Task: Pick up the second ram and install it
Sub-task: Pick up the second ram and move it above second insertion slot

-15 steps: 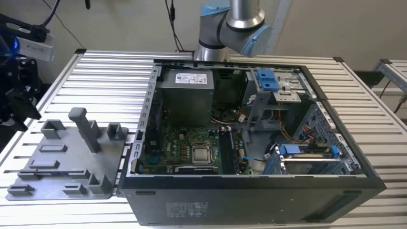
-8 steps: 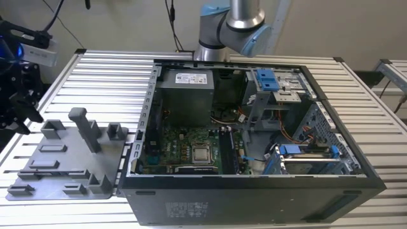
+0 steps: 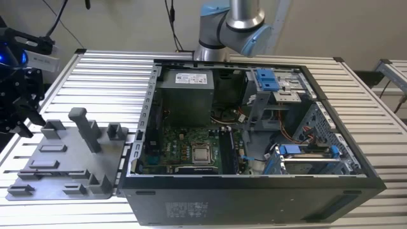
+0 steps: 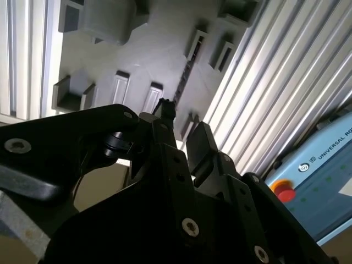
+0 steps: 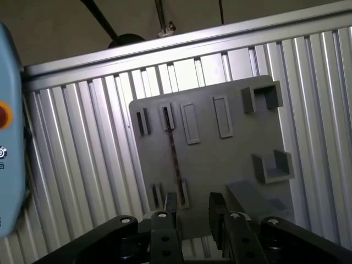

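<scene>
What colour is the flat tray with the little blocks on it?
Plain grey. The tray shows best in the first wrist view.

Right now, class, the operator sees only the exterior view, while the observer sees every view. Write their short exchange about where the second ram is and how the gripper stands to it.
Operator: Where is the second ram?
Observer: In the first wrist view, the second ram stands on edge in the slots of the grey holder plate.
Operator: Does the gripper have it?
Observer: No. In that view the gripper hovers over the plate's near edge, open and holding nothing.
</scene>
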You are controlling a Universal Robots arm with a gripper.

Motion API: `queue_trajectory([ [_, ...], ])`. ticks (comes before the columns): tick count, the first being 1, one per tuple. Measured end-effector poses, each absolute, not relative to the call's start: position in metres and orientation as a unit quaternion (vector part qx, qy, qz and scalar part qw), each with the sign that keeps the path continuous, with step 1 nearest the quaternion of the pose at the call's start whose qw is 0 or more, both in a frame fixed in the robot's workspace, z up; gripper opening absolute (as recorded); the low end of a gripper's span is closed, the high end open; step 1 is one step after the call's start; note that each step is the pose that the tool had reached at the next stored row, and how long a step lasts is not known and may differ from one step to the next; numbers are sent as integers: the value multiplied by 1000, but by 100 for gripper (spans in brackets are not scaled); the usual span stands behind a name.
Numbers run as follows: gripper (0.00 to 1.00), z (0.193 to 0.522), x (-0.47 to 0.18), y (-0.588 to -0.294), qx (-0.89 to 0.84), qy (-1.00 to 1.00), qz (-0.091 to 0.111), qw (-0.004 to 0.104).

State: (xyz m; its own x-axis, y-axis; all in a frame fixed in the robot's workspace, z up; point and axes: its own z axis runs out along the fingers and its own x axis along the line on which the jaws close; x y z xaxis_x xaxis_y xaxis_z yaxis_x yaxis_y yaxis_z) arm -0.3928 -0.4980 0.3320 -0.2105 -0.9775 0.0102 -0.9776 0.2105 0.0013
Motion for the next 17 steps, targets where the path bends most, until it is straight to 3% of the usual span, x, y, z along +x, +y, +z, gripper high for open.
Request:
queue_trajectory([
  [17,38,313,-393,-498,628,-778,3,4],
])
